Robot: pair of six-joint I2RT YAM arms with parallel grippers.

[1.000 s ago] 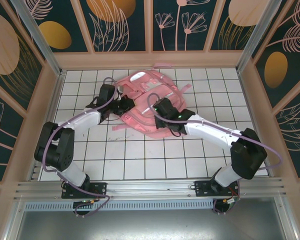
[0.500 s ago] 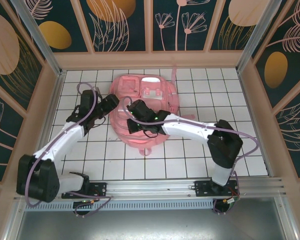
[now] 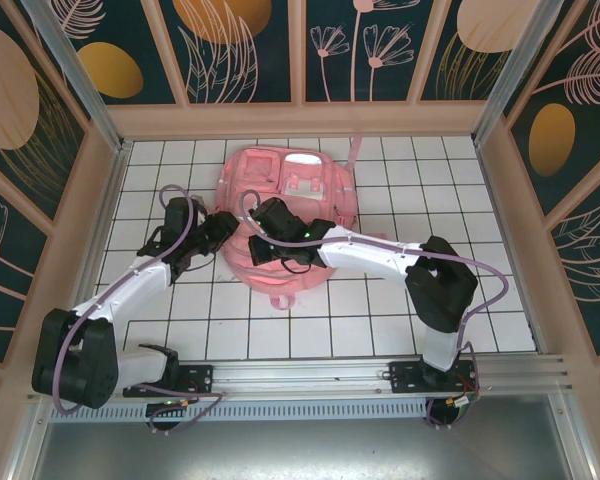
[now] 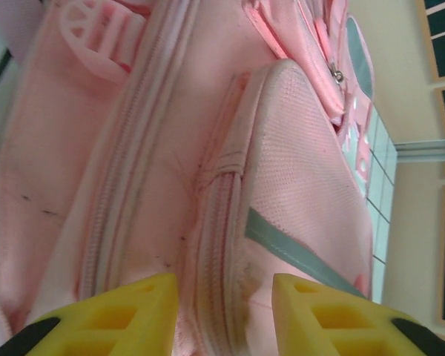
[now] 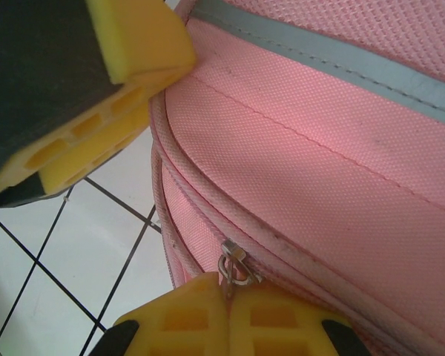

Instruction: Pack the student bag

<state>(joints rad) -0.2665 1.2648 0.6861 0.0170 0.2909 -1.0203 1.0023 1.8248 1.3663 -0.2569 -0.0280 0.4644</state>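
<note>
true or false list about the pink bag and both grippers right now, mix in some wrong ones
1. The student bag lies on the white tiled table. True.
2. The right gripper stands wide open. False: it is shut, pinching a metal zipper pull on the bag.
3. The left gripper is open, with a zip seam of the bag between its fingers. True.
4. The strip across the bag is bright green. False: the reflective strip is grey.
</note>
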